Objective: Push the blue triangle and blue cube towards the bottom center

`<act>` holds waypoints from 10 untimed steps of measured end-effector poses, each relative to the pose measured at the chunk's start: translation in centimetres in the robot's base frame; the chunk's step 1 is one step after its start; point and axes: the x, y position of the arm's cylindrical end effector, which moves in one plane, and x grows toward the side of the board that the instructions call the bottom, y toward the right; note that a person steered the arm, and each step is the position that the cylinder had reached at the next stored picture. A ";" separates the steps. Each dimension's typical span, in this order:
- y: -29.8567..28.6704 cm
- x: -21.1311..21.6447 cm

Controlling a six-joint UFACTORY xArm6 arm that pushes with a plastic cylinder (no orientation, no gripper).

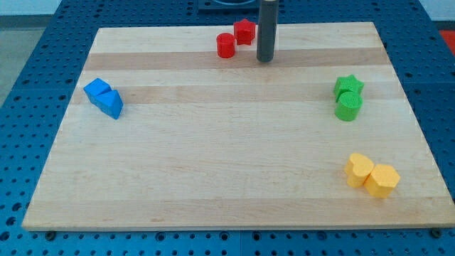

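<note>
Gripper there is none on this arm: only a dark rod, holding nothing, whose tip (265, 60) rests on the tabletop (227, 178) at the upper centre of the frame, just right of the 2 red blocks (234, 39). The blue cube (97, 89) and blue triangle (110, 104) sit touching at the left edge, well apart from the tip, down and to its left. To drive them toward the bottom centre, the tip would likely need to get round to their upper-left side.

red blocks (235, 38) top | green blocks (348, 97) right | yellow blocks (371, 175) bottom-right
</note>
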 end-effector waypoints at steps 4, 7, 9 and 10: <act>-26.2 4.7; -35.9 5.3; -33.9 7.2; -30.5 8.8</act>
